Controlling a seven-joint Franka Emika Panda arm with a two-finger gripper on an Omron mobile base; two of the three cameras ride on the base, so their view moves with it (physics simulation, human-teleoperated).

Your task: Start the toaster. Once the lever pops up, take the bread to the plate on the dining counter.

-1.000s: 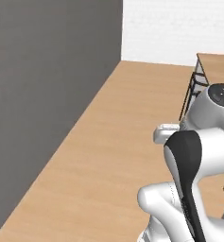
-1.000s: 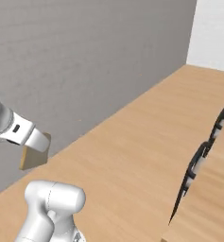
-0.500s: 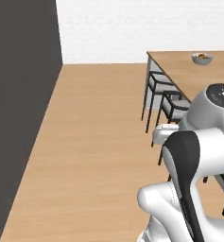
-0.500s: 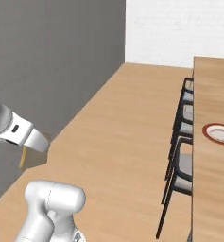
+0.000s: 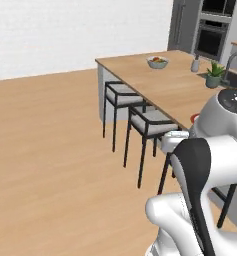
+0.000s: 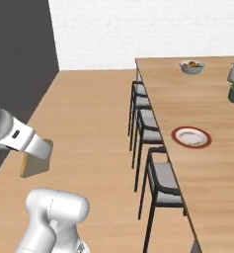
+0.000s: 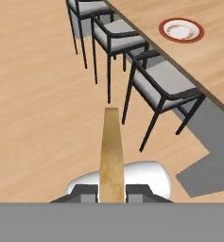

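**Golden-tan bread slice held in the pincer**

Dark two-finger pincer (image 7: 112, 190) is closed on the thin golden-tan bread slice (image 7: 111, 151), held above the wooden floor. Three black stools with grey seats (image 7: 168, 85) stand along the light-wood dining counter (image 6: 207, 168). Its round red-rimmed plate (image 6: 191, 137) lies near that stool-side edge.

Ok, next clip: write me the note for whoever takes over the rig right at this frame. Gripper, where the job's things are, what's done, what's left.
Gripper: shut on the bread, a thin tan slice held edge-on out over the wood floor; in the right base view it hangs at the hand's right end.
Plate: red-rimmed, nothing on it, on the dining counter just behind the row of stools.
Done: the slice is in hand, so toasting and pickup look finished.
Left: bring the bread over the stools to the counter, set the slice on the plate, then release.
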